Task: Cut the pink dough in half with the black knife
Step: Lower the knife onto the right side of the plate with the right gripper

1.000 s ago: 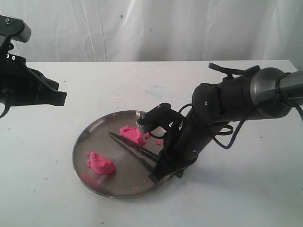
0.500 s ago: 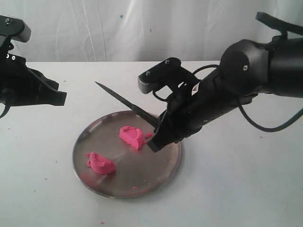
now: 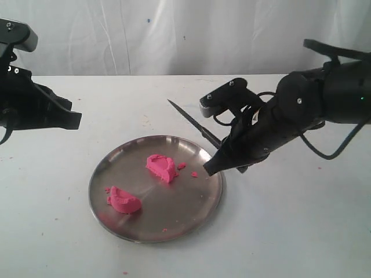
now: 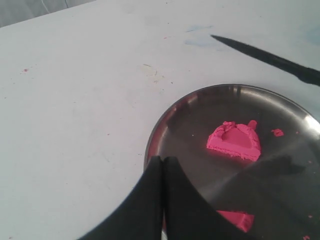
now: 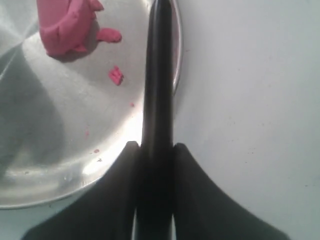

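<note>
The pink dough lies in two chunks on a round steel plate (image 3: 98, 174): one chunk (image 3: 161, 167) near the middle, the other (image 3: 123, 201) by the near-left rim. My right gripper (image 3: 219, 155) is shut on the black knife's handle above the plate's right rim. The black knife (image 3: 194, 123) is in the air, its blade pointing back-left and touching no dough. In the right wrist view the knife (image 5: 157, 75) runs out from the gripper (image 5: 156, 147) past one chunk (image 5: 62, 22). My left gripper (image 4: 163, 159) is shut and holds nothing, off to the plate's left.
Small pink crumbs (image 3: 194, 174) dot the plate beside the middle chunk, and they show again as crumbs (image 5: 116, 75) in the right wrist view. The plate rests on a white table (image 3: 301, 231) with a white curtain behind.
The knife was down on the plate between the two chunks. My right gripper has lifted it and carried it to the right. The left arm has not moved.
</note>
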